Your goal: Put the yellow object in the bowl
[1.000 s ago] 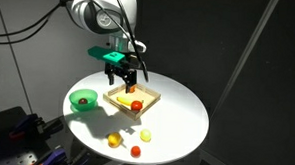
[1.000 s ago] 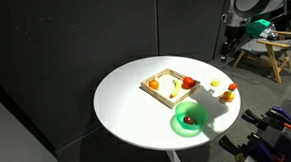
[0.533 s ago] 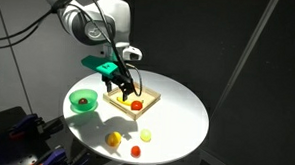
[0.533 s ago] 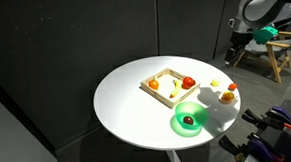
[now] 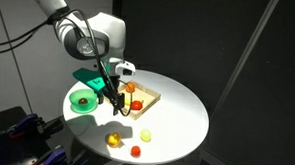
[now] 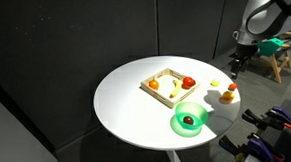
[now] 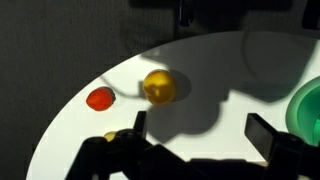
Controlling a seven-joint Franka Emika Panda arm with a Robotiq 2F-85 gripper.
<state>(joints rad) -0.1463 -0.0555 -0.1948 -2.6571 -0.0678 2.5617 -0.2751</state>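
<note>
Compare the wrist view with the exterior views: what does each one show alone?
Wrist only: a close-up of the gripper with fingers clearly apart, open. Exterior only: the square light-wood tray, and a small red ball inside the bright-green bowl. Both: the round yellow fruit-like piece, a small red piece beside it, that bowl, the round white table.

Table (image 6: 122, 107): round, white.
Tray (image 6: 156, 94): light wood, mid-table, holding a red fruit (image 6: 189, 82).
Red bit (image 7: 99, 98): near the table edge.

The hand (image 5: 117, 103) has swung off the tray (image 5: 152, 95); it hangs lower, nearer the bowl (image 5: 84, 101).
</note>
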